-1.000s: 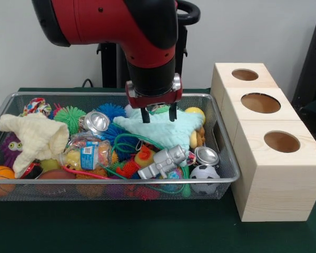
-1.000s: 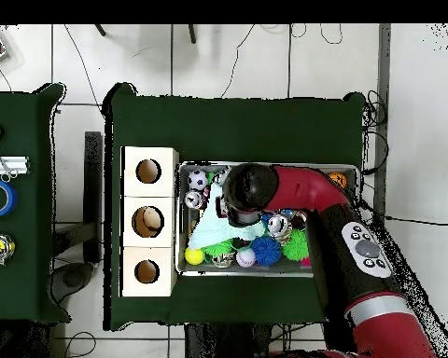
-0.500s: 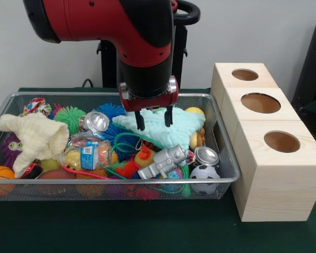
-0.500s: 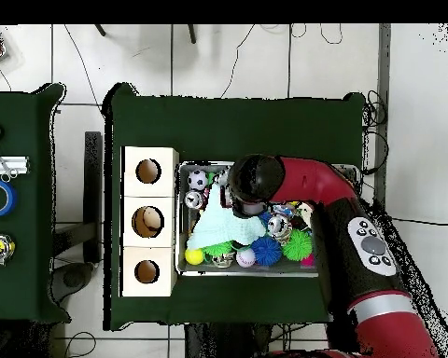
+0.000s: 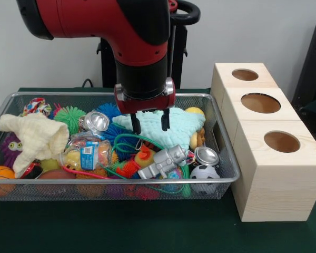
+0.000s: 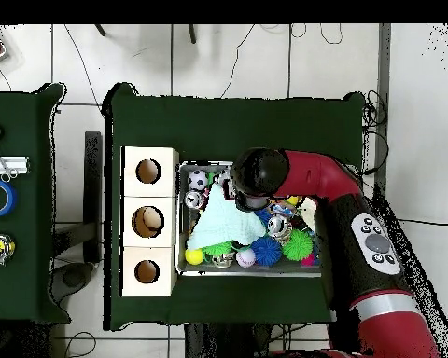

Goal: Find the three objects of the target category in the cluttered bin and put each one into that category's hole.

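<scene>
My gripper (image 5: 150,123) hangs open just above the teal cloth (image 5: 175,130), which is spread over the clutter in the wire bin (image 5: 224,163). Nothing sits between its fingers (image 5: 136,124). Around the cloth lie a silver can (image 5: 97,121), a second can (image 5: 206,155), a silver astronaut toy (image 5: 163,161), a soccer ball (image 5: 203,172) and a yellow ball (image 5: 196,112). The wooden box (image 5: 263,158) with three round holes stands to the right of the bin. In the overhead view the arm's wrist (image 6: 258,173) covers the gripper, next to the teal cloth (image 6: 218,220).
A cream cloth (image 5: 34,138), a plastic bottle (image 5: 84,155), a green spiky ball (image 5: 69,116), a purple fuzzy toy (image 5: 9,148) and a basketball (image 5: 0,175) fill the bin's left half. In the overhead view the box's middle hole (image 6: 148,221) shows something pale inside.
The gripper has shifted left along the teal cloth and slightly toward the bin's front in the front view. It has stayed open and empty. The objects have not moved.
</scene>
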